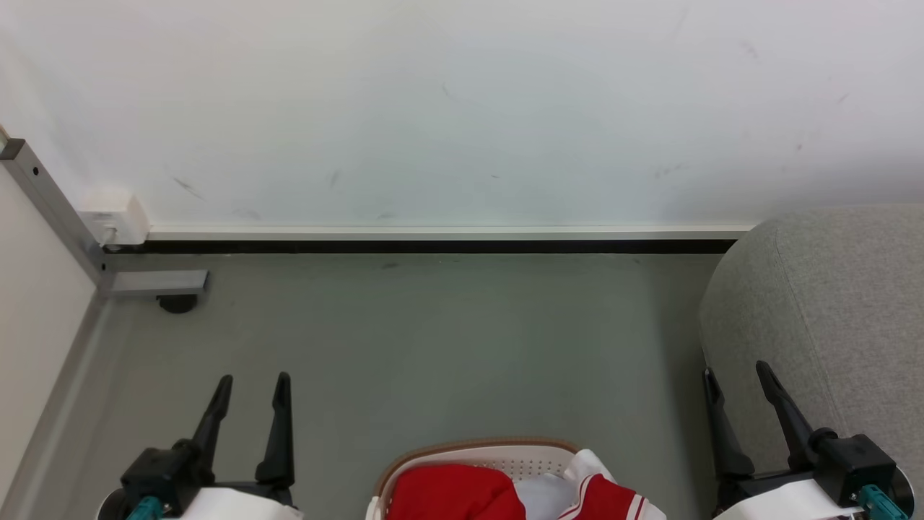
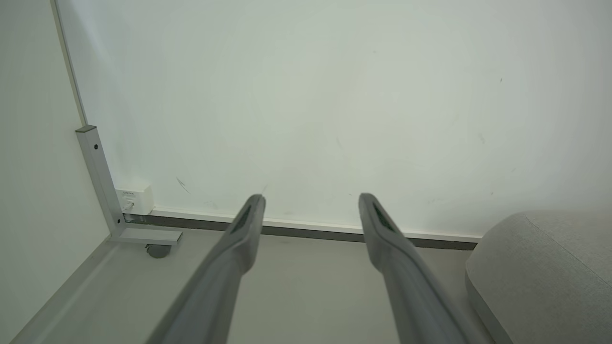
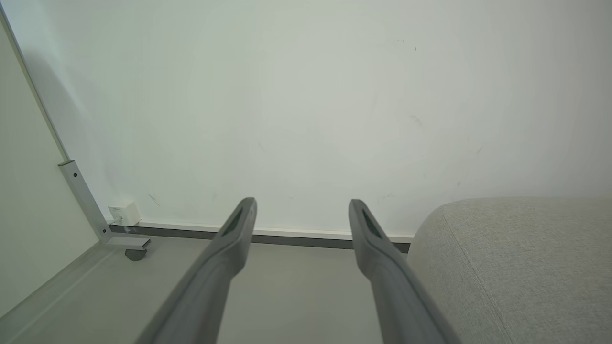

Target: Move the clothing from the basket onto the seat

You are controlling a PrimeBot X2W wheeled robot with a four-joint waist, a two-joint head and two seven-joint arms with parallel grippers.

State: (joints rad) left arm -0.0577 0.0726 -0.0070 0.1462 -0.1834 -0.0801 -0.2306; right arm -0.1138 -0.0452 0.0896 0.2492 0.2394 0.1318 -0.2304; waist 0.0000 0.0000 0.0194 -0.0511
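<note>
I see left gripper (image 1: 254, 378) at 7 o'clock, right gripper (image 1: 735, 368) at 5 — fingers spread apart on both. The clothing (image 1: 447, 495) lies in the basket (image 1: 476, 444) at 6; seat (image 1: 830, 303) at 3.

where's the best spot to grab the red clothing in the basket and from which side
Pinch the bunched red hump of the clothing, coming straight down from above: the basket wall rings the pile, so a sideways approach looks blocked, and the raised soft fold gives fingers something to close on. The left gripper and right gripper are both open.
</note>
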